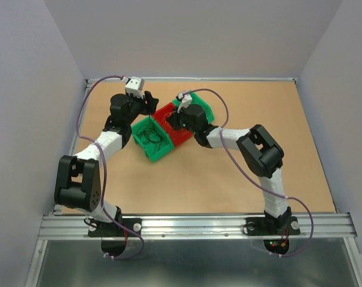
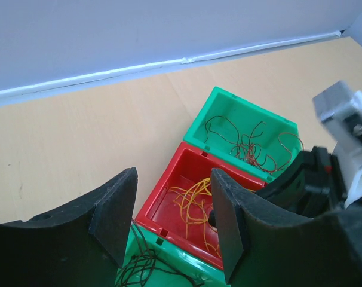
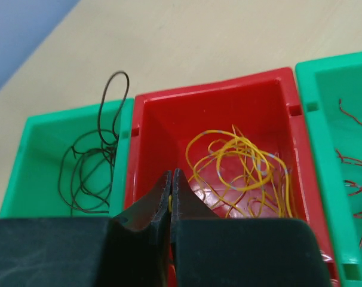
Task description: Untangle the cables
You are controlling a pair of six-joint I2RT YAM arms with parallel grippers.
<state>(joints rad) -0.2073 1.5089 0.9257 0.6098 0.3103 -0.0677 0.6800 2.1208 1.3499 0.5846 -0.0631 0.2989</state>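
The cables lie sorted in three bins set side by side. Yellow wires (image 3: pixel 241 161) lie in the red bin (image 3: pixel 163 119), dark wires (image 3: pixel 85 173) in the near green bin (image 3: pixel 37 155), and red wires (image 3: pixel 354 179) in the far green bin (image 3: pixel 324 119). My right gripper (image 3: pixel 171 176) hangs over the red bin with its jaws shut, and a bit of yellow wire shows pinched between them. My left gripper (image 2: pixel 174 185) is open and empty above the back end of the near green bin. In the top view the left gripper (image 1: pixel 150 104) and right gripper (image 1: pixel 176 119) face each other over the bins.
The bins sit diagonally at the back middle of the brown table (image 1: pixel 241 173). The right arm's wrist and camera (image 2: pixel 348 119) crowd the right side of the left wrist view. Grey walls ring the table on three sides.
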